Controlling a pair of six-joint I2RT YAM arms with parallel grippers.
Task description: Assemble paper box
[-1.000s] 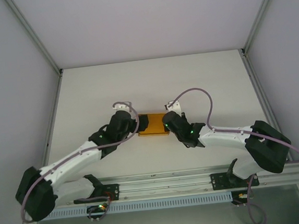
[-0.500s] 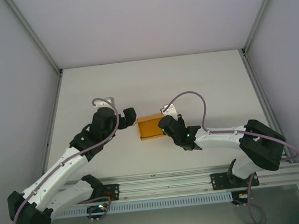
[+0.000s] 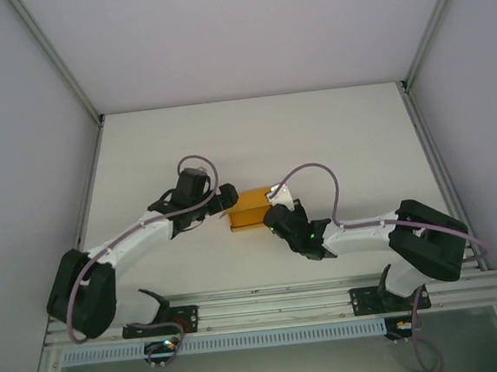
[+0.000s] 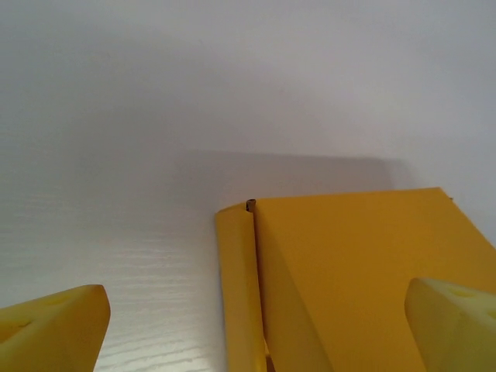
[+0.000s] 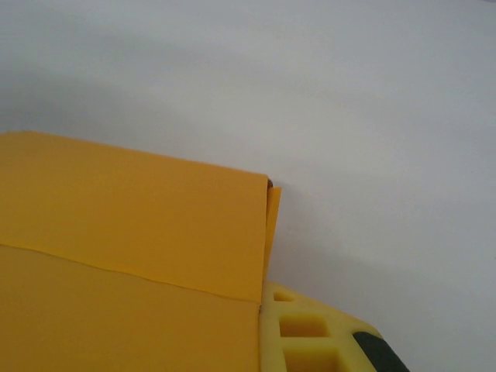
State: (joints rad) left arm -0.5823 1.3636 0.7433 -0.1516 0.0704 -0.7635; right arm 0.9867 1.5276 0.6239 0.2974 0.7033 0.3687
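Observation:
The paper box [image 3: 249, 209] is a small orange-yellow box lying mid-table between the two arms. My left gripper [image 3: 221, 201] is at its left end, open wide. In the left wrist view its yellow fingertips [image 4: 54, 329] stand far apart, and the box's corner [image 4: 341, 279] and a side flap lie between them. My right gripper [image 3: 274, 215] is at the box's right end. In the right wrist view the box [image 5: 132, 256] lies hard against one yellow finger [image 5: 318, 333], which sits close to the middle. The box hides the other finger, and the jaws look shut on a box wall.
The white table [image 3: 314, 137] is bounded by grey walls and metal frame posts [image 3: 86, 218] on both sides. An aluminium rail [image 3: 276, 302] carrying the arm bases runs along the near edge. The arms' purple cables [image 3: 317, 173] loop above the wrists.
The left arm swung away from the box, then came back to its left end with the jaws open. The right gripper stayed on the box, which shifted and turned slightly.

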